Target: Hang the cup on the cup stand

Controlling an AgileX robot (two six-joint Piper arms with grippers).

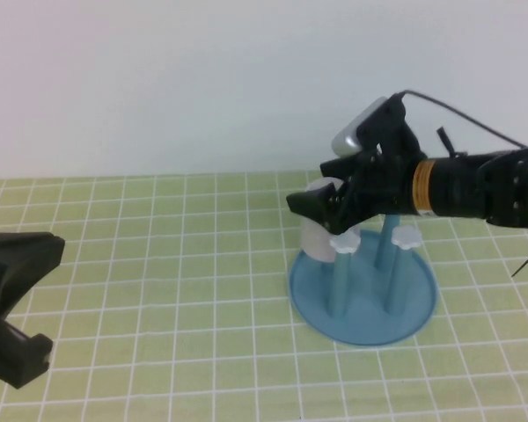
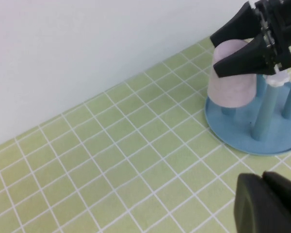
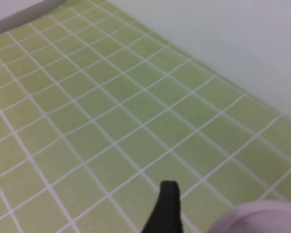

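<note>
Jaws of my right gripper (image 1: 321, 204) stand spread wide around the one pink cup (image 2: 231, 76), which sits upside down over a peg of the single blue cup stand (image 1: 363, 303) with four pegs, while my left gripper (image 1: 13, 308), closed and empty, rests well apart.

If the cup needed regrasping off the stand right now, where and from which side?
Grip the cup's side wall near its upturned closed end, coming from the right, nearly level. It sits inverted over a peg of the cup stand, so only lifting frees it. The open right gripper already straddles it there. The shut left gripper is parked far left.
</note>
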